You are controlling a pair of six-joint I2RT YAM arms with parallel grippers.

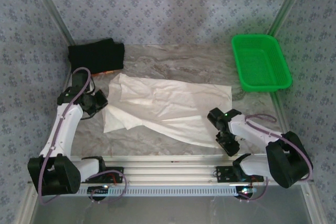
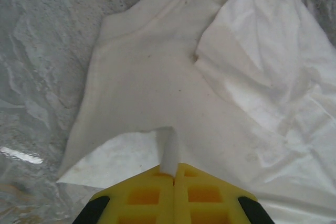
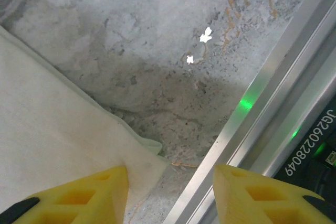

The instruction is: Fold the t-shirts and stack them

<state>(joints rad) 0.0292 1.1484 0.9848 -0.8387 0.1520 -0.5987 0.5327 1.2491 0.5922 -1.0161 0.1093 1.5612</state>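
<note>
Shirt fold (image 2: 168, 150) tight in left gripper (image 2: 174, 176), right gripper (image 3: 170, 182) half open

Top camera: high behind the arm bases, looking steeply down over the whole desk (image 1: 173, 59). Wrist cameras: close behind each gripper, facing down. All three views share the cream-white t-shirt (image 2: 157, 77), ahead of the left gripper (image 2: 174, 174) and left of the right gripper (image 3: 170, 182), apparently at opposite ends.

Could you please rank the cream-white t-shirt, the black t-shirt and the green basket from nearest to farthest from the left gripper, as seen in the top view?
1. cream-white t-shirt: its left edge is pinched in the left gripper; it lies mid-table.
2. black t-shirt: far left corner, just beyond the gripper.
3. green basket: far right corner.
</note>
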